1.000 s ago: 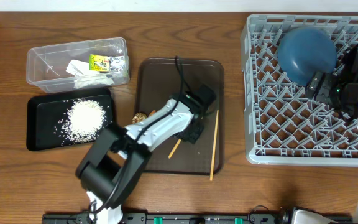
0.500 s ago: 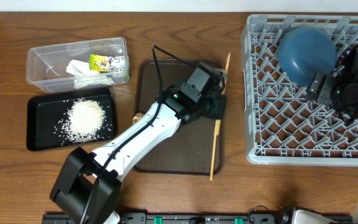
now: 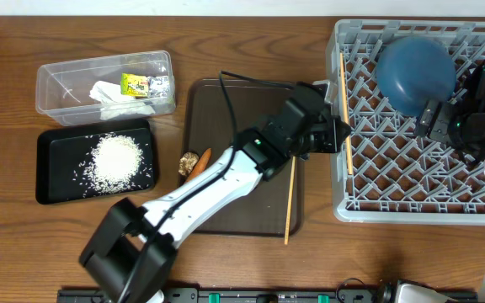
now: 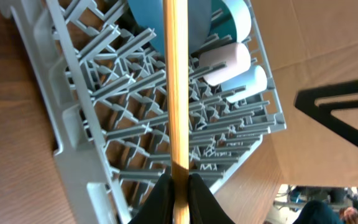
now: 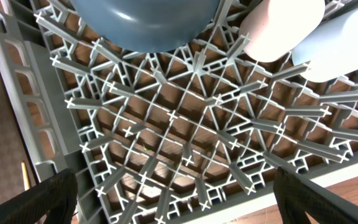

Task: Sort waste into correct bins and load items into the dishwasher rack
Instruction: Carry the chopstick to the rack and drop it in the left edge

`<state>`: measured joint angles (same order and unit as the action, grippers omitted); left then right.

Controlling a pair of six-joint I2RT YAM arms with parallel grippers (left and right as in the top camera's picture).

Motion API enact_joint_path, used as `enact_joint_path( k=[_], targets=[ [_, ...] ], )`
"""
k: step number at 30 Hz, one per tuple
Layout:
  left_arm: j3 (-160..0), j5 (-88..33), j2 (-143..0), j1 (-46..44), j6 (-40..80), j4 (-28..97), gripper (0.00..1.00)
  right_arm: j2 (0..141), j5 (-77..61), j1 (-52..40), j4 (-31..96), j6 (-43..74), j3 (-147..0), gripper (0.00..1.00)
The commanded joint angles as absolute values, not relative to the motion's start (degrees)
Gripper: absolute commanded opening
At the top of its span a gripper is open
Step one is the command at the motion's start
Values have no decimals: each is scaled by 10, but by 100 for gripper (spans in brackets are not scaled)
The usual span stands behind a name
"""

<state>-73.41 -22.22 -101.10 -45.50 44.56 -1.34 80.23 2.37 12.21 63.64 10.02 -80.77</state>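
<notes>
Left gripper (image 3: 335,135) is pinched tight on one wooden chopstick (image 3: 345,109), which hangs along the left rim of the dishwasher rack (image 3: 394,181). Right gripper (image 3: 446,119) is spread wide and empty over the rack. My worry is that the stick's thin, so dropped here it could slip through the lattice or tip off the rim.

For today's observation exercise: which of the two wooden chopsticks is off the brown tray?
The chopstick gripped in the left pincer, over the dishwasher rack's left edge; the other chopstick lies on the brown tray.
</notes>
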Motion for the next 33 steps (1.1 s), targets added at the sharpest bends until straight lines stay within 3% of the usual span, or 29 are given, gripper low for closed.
enact_joint_path(
  k=[1, 15, 19, 21, 27, 33],
  targets=[
    [-744, -212, -1044, -462, 475, -33, 10, 807, 30, 125, 637, 94, -808, 94],
    [-744, -212, -1110, -480, 475, -76, 12, 807, 30, 124, 637, 94, -808, 94],
    [-745, -212, -1111, -479, 444, -67, 17, 807, 30, 125, 637, 94, -808, 94],
    [-745, -211, -1102, -476, 390, -62, 25, 807, 30, 125, 637, 94, -808, 95],
    [-745, -125, -1039, -464, 276, 81, 34, 807, 30, 125, 637, 94, -808, 94],
    [-745, -124, -989, -427, 232, 240, 36, 807, 30, 125, 636, 94, -808, 95]
  ],
)
